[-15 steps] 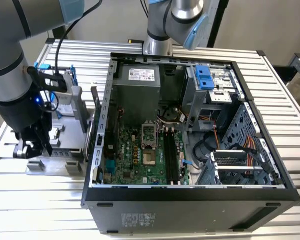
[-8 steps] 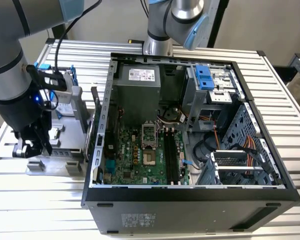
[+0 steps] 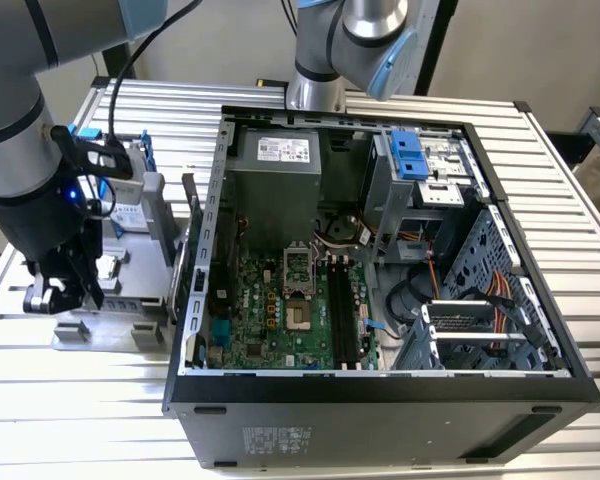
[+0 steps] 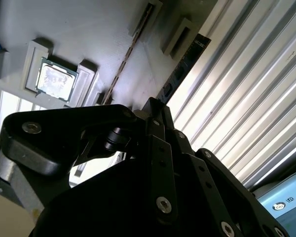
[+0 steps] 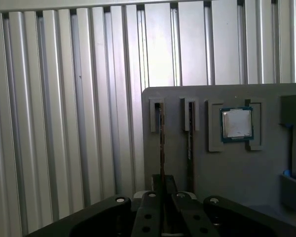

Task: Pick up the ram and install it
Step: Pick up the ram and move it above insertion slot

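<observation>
Currently low over the grey holder (image 5: 227,182), to the exterior view's left of the open computer case (image 3: 380,410), with the jaws of the gripper (image 5: 161,185) pressed nearly together on the ram (image 5: 161,138). Held on edge, as seen in both wrist views, above the slot nearest the slatted table (image 5: 64,123), just beside a second stick (image 5: 190,143) and near the square processor chip (image 5: 237,123).

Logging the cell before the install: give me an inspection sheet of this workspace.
Surface: slatted metal table carrying an open computer case.
Job's things: the ram is held on edge just above a grey holder, a second stick beside it.
Clutter: processor chip in the holder.
Grippers: gripper shut on the ram.
Cables: coloured wires inside the case.
Surroundings: another arm's base beyond the case.
</observation>
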Robot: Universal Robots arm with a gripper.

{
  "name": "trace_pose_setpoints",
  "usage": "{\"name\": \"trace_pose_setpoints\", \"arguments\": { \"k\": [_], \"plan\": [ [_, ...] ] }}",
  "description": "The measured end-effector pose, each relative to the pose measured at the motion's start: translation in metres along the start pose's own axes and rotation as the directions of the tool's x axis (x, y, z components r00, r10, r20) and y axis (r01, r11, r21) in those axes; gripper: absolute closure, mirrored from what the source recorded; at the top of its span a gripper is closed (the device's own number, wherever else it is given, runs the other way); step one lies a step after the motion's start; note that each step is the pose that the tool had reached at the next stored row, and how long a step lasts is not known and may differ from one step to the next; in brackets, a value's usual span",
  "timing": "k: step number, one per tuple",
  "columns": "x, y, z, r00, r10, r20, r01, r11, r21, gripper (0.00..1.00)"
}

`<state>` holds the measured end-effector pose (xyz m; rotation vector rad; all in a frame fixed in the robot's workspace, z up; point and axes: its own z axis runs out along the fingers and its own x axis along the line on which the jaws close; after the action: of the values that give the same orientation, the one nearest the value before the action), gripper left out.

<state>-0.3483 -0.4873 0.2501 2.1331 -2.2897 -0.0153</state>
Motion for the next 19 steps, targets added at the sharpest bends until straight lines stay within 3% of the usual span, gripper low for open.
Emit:
{"name": "trace_pose_setpoints", "arguments": {
  "k": [19],
  "plan": [
    [0.0000,0.0002,-0.0076,1.0000,0.000,0.0000,0.000,1.0000,0.0002,1.00]
  ]
}}
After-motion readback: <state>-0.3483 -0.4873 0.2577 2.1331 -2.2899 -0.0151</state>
